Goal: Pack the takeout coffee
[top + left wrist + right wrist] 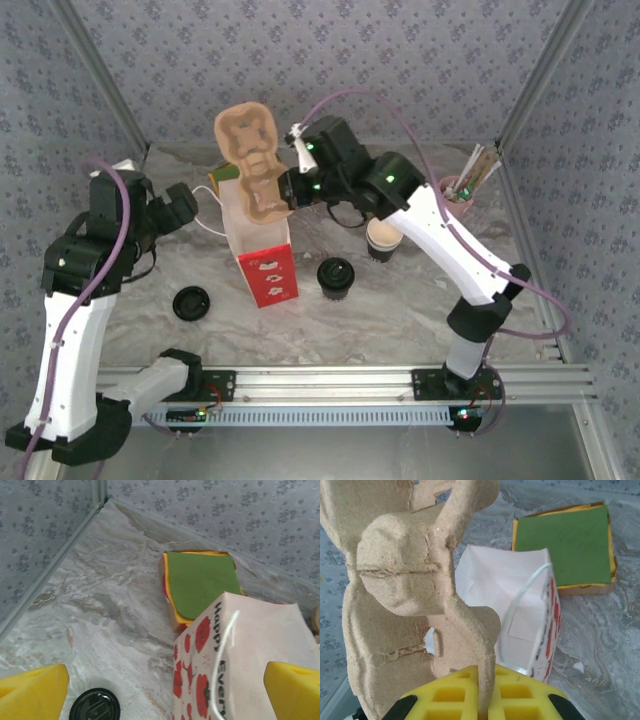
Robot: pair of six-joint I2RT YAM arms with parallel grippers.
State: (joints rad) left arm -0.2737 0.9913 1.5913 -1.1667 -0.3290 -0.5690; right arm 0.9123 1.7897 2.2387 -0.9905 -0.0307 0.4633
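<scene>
From above, the takeout coffee (337,278) stands on the marbled table (400,310) just right of the paper bag (266,262), clear of the 2 arms. It is ribbed paper, likely light and crushable, so grip the sleeve gently.

At the left wrist, the left gripper (162,695) has its jaws spread wide and empty, with the glossy bag ahead.

At the right wrist, the right gripper (480,692) has its jaws pinched on the rough pulp carrier (420,595).
</scene>
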